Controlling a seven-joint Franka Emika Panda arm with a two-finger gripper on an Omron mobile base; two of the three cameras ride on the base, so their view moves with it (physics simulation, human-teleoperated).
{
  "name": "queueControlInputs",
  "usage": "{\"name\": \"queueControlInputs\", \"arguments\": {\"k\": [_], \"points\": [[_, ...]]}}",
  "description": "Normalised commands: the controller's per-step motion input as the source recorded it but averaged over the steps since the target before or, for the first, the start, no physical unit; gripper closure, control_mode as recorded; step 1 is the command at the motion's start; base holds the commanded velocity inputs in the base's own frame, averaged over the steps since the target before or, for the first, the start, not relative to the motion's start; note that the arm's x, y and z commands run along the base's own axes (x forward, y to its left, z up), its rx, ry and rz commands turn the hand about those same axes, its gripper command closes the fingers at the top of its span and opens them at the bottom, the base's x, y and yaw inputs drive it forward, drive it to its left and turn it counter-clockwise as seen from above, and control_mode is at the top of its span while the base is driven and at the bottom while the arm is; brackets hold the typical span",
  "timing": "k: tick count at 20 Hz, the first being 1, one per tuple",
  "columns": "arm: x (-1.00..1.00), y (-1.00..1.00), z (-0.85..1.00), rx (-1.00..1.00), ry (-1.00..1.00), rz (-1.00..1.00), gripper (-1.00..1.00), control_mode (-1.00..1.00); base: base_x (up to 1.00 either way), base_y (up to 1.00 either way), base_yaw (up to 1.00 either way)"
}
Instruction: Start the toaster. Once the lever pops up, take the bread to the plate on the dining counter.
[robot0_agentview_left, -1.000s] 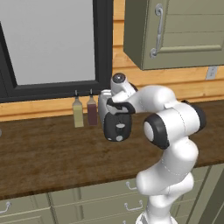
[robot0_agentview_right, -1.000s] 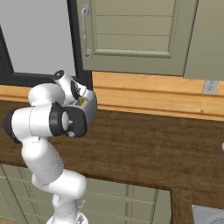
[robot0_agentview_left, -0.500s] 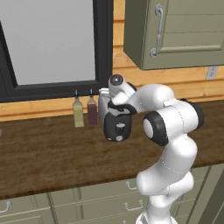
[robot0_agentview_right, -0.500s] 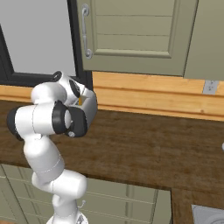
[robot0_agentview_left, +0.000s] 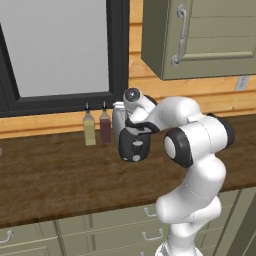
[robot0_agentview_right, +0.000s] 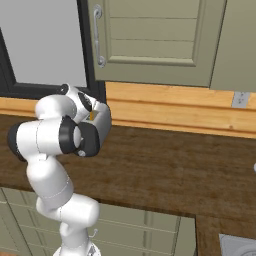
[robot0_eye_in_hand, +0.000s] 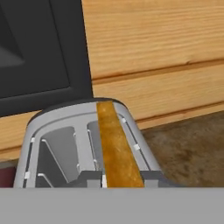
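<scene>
In the toaster (robot0_eye_in_hand: 83, 148), the bread (robot0_eye_in_hand: 117, 151) looks light and brittle; its top edge suits gripping. The gripper (robot0_eye_in_hand: 117, 178) straddles that edge; whether it has clamped cannot be told.

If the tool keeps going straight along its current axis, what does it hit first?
Most likely the bread standing in the toaster, right between the tool tips in the hand view. Depth is hard to judge; it may already be touching the slice.

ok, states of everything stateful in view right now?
toaster: upright on the worktop, one slot empty
bread: standing in the other slot, top sticking out
gripper: fingertips either side of the bread, closing on it
wall cabinet: door shut
two bottles: upright beside the toaster
</scene>
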Motion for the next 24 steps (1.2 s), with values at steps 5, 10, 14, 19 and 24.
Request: {"name": "queueControlInputs", "arguments": {"k": [5, 10, 14, 19, 24], "points": [[-0.16, 0.0, 0.2, 0.0, -0.1, -0.01, 1.0, -1.0, 0.0, 0.0, 0.0], [-0.5, 0.0, 0.79, 0.0, -0.23, 0.0, 1.0, -1.0, 0.0, 0.0, 0.0], [-0.55, 0.01, 0.91, 0.0, -0.22, 0.0, 1.0, -1.0, 0.0, 0.0, 0.0], [-0.65, 0.27, 0.78, 0.0, -0.12, 0.0, 1.0, -1.0, 0.0, 0.0, 0.0], [-0.93, 0.48, 0.52, 0.02, 0.07, 0.0, 1.0, -1.0, 0.0, 0.0, 0.0]]}}
